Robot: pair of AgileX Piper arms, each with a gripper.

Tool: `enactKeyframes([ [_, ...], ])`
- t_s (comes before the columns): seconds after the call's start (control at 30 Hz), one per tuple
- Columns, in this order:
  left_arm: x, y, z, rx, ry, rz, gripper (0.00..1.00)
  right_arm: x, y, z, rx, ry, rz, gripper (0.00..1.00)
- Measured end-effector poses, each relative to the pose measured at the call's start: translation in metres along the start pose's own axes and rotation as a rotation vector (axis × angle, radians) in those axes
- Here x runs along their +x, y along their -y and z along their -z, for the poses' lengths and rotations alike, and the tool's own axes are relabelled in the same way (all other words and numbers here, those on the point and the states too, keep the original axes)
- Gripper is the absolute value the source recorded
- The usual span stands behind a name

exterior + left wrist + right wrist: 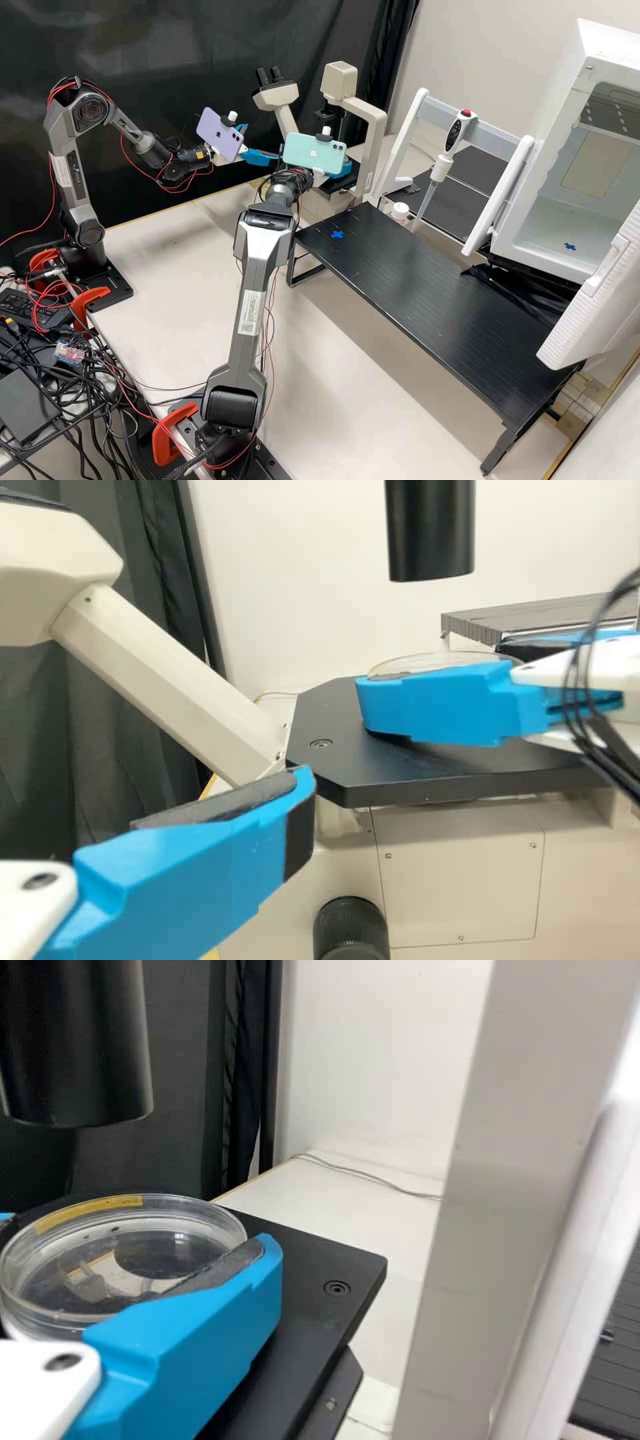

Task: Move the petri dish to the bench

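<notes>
I'm on the pick-up step: my right jaws (137, 1235) look closed on the dish (120, 1260) at the microscope stage (318, 1258), while my left jaws (262, 143) stand open nearby. Next I need to raise it level off the stage, then carry it to the black counter (427, 287), perhaps by the blue cross (337, 234).

Lilac phone (219, 135), mint-green phone (315, 155), cream microscope (379, 147).
Clear dish (130, 1265) with a yellow strip (88, 1213); black bench (433, 300), finely lined, with a blue cross (337, 234); orange-red clamp (163, 437); white pipette (441, 168) with a red button (466, 113).
</notes>
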Motion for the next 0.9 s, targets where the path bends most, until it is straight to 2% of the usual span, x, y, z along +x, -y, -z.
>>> enactKeyframes([
  [0.17, 0.0, 0.0, 0.0, 0.0, 0.0, 0.0, 1.0, -0.007, 0.0, -0.003, 0.005, -0.008, 0.002, 0.0],
  [0.27, 0.0, 0.0, 0.0, 0.0, 0.0, 0.0, 1.0, -0.021, -0.003, -0.005, 0.003, -0.038, 0.003, 0.0],
  [0.3, 0.0, 0.0, 0.0, 0.0, 0.0, 0.0, 1.0, -0.025, -0.004, -0.005, 0.017, -0.046, 0.004, 0.0],
  [0.33, 0.0, 0.0, 0.0, 0.0, 0.0, 0.0, 1.0, -0.031, -0.006, -0.004, 0.011, -0.06, 0.004, 0.0],
  [0.37, 0.0, 0.0, 0.0, 0.0, 0.0, 0.0, 1.0, -0.036, -0.009, -0.002, 0.021, -0.072, -0.001, 0.0],
  [0.43, 0.0, 0.0, 0.0, 0.0, 0.0, 0.0, 1.0, -0.048, -0.014, -0.002, 0.01, -0.099, -0.015, 0.0],
  [0.47, 0.0, 0.0, 0.0, 0.0, 0.0, 0.0, 1.0, -0.052, -0.014, -0.003, 0.017, -0.105, -0.013, 0.0],
  [0.53, 0.0, 0.0, 0.0, 0.0, 0.0, 0.0, 1.0, -0.067, -0.017, -0.005, 0.063, -0.124, -0.001, 0.0],
  [0.63, 0.0, 0.0, 0.0, 0.0, 0.0, 0.0, 1.0, -0.08, -0.022, -0.006, 0.092, -0.139, 0.002, 0.0],
  [0.83, 0.0, 0.0, 0.0, 0.0, 0.0, 0.0, 1.0, -0.12, -0.031, -0.018, 0.116, -0.181, -0.029, 0.0],
  [0.9, 0.0, 0.0, 0.0, 0.0, 0.0, 0.0, 1.0, -0.132, -0.036, -0.025, 0.112, -0.196, -0.057, 0.0],
])
